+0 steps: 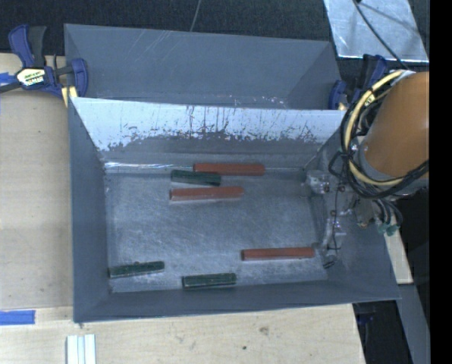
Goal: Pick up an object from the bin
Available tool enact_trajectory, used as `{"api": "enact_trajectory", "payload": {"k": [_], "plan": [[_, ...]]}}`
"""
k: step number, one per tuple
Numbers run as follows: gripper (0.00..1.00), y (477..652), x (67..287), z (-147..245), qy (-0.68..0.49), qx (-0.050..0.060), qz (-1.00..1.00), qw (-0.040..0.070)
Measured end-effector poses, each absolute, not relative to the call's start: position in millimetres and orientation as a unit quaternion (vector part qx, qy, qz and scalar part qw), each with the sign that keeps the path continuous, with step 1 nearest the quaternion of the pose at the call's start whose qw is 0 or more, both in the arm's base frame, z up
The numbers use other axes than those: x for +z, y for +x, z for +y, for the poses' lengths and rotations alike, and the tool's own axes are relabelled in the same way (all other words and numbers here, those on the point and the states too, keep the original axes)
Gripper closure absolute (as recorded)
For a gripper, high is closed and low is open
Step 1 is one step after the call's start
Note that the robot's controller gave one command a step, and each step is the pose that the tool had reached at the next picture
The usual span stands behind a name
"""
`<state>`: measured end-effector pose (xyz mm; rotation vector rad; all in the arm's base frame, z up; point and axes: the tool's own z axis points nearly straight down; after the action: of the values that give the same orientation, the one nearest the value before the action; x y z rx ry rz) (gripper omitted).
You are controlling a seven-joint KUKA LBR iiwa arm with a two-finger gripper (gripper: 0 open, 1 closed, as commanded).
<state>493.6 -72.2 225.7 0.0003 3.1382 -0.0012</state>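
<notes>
**Red bar at the bin's right wall**

Front edge of bin (86, 226): two dark green bars (209, 280). Behind them, red bar (279, 254) lies flat, its right end just beside end effector (329, 258); open or closed, cannot tell. Probably light, stiff, smooth; best gripped mid-length across the narrow width. Further bars (207, 193) near far wall.

Toward the back, three things lie close together: a long red-brown flat bar (228, 170), a short dark green bar (196, 177) lying against its left end, and a second red-brown bar (207, 194) just in front of both. Well apart from these, at the front left, lie two more, a left dark green bar (136, 268) and a front dark green bar (208, 280) near it.
</notes>
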Motion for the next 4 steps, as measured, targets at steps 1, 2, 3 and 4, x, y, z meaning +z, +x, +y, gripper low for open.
{"api": "enact_trajectory", "payload": {"k": [1, 2, 3, 4], "plan": [[0.0, 495.3, 149, -68, 0.053, 0.0, 0.999, 0.003], [0.0, 494.5, 96, -67, 0.059, 0.0, 0.998, 0.0], [0.0, 485.9, 148, -79, 0.143, 0.0, 0.99, 0.003], [0.0, 494.0, 71, -85, 0.081, 0.0, 0.997, 0.002]]}}
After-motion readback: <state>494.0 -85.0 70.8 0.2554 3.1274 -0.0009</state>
